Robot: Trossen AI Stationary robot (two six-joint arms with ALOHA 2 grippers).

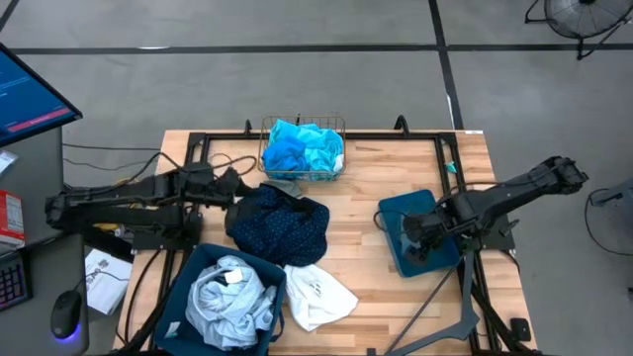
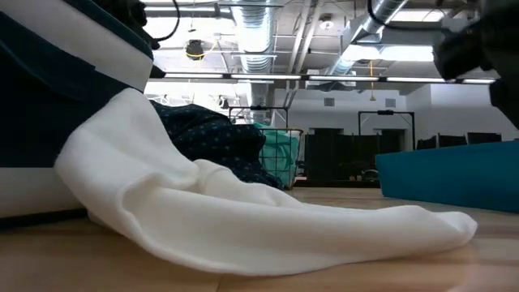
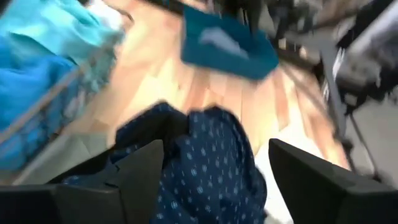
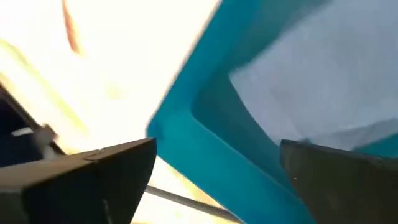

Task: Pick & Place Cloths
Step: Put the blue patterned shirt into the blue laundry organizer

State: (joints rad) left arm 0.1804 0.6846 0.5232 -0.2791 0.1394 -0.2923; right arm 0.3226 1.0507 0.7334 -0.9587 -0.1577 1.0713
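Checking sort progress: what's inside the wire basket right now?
The wire basket holds turquoise cloth and bright blue cloth, heaped to the rim. Anything beneath them is covered, so I can't tell whether more lies under.

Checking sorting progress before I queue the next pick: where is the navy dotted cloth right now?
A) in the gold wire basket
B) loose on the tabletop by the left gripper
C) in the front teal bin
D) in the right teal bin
B: the navy dotted cloth lies heaped on the bare wooden table, just ahead of the left gripper, outside every container.
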